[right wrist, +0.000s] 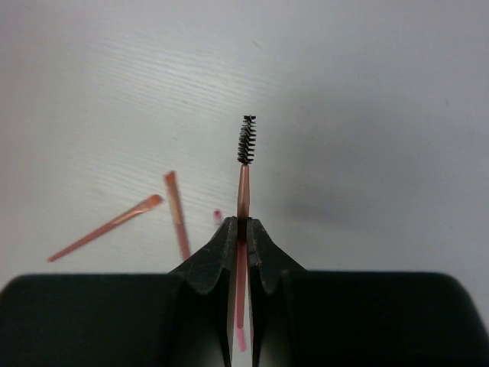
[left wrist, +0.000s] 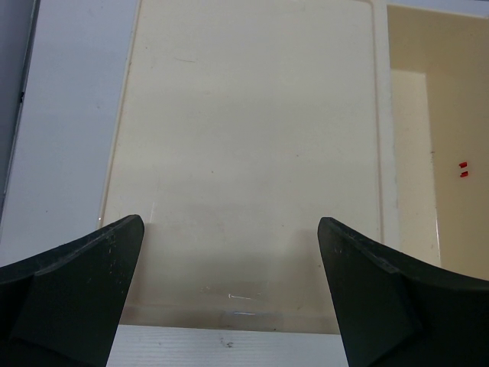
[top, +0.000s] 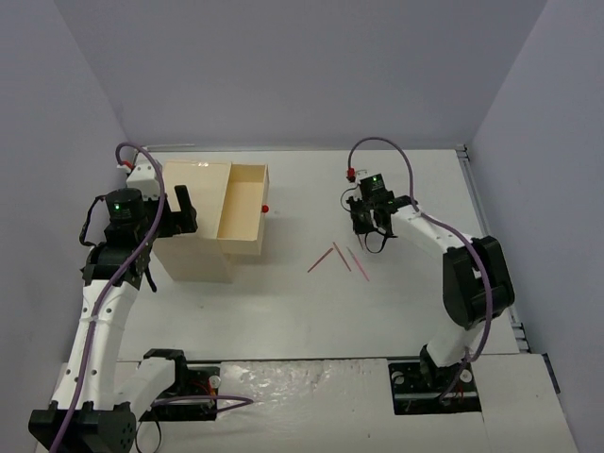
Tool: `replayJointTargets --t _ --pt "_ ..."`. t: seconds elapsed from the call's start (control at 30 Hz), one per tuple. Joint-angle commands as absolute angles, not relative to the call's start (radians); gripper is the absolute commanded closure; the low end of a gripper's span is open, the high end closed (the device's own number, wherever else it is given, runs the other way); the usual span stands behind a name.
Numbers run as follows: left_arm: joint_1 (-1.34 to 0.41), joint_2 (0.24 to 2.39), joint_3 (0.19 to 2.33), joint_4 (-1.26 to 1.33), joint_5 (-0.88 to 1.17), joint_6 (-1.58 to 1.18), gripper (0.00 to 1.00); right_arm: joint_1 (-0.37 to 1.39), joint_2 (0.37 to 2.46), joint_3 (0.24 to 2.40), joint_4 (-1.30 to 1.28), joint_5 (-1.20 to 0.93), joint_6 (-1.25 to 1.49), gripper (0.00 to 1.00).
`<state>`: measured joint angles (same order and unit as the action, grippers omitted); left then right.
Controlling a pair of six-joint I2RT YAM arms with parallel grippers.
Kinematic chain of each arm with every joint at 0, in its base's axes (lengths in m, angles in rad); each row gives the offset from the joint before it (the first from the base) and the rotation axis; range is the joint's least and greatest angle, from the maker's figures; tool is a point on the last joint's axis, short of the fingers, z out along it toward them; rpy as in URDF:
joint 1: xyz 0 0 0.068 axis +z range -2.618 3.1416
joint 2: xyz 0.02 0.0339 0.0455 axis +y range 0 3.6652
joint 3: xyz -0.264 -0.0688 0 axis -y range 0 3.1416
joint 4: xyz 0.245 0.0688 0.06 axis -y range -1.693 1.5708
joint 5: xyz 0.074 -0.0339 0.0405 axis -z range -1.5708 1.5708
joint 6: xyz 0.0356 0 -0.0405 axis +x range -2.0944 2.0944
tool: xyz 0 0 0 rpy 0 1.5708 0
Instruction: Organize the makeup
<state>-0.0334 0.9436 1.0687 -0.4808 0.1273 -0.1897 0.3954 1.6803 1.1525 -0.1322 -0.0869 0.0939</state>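
My right gripper [right wrist: 241,223] is shut on a thin pink makeup wand [right wrist: 244,191] with a black brush tip, held just above the white table. Three more reddish-pink pencils [right wrist: 177,214] [right wrist: 107,227] lie on the table to its left. In the top view the right gripper [top: 368,228] is right of centre, with the pencils [top: 326,259] just in front of it. My left gripper [left wrist: 229,229] is open with nothing between its fingers, hanging over the cream box's lid [left wrist: 244,138]. It shows at the left in the top view [top: 182,208].
The cream box [top: 193,231] stands at the left with its drawer [top: 243,212] pulled out to the right, a red knob [top: 265,208] on its front. The drawer's inside [left wrist: 447,115] shows nothing in it. Grey walls enclose the table on three sides.
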Motion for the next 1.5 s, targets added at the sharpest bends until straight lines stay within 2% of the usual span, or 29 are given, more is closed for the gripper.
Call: replayJointTargets --t 0.0,0.13,0.37,0.5,0.67,0.8,0.97,1.07,1.23,1.47 --pt "-0.024 0.934 1.092 -0.416 0.112 -0.192 0.03 0.518 1.501 1.318 -0.043 -0.102 0.206 1.00" --pt "-0.022 0.937 1.090 -0.414 0.109 -0.193 0.03 0.614 1.500 1.387 0.112 -0.133 0.341 1.00" --pt "-0.021 0.938 1.085 -0.415 0.101 -0.194 0.03 0.747 1.626 1.486 0.362 -0.164 0.540 1.00" --pt "-0.021 0.933 1.083 -0.417 0.091 -0.189 0.03 0.792 1.711 1.555 0.391 -0.136 0.582 0.97" --pt "-0.020 0.932 1.081 -0.419 0.091 -0.189 0.03 0.812 1.772 1.610 0.365 -0.128 0.575 0.77" --pt "-0.021 0.931 1.083 -0.417 0.093 -0.189 0.03 0.817 1.769 1.656 0.277 -0.110 0.490 0.51" --pt "-0.021 0.930 1.083 -0.420 0.096 -0.189 0.03 0.812 1.663 1.621 0.131 0.062 0.312 0.31" --pt "-0.021 0.932 1.083 -0.419 0.100 -0.192 0.03 0.774 1.591 1.542 0.030 0.131 0.245 0.29" --pt "-0.021 0.936 1.085 -0.420 0.108 -0.195 0.03 0.594 1.454 1.272 -0.065 0.080 0.215 0.32" --pt "-0.021 0.943 1.085 -0.420 0.117 -0.201 0.03 0.483 1.384 1.029 -0.142 0.060 0.156 0.34"
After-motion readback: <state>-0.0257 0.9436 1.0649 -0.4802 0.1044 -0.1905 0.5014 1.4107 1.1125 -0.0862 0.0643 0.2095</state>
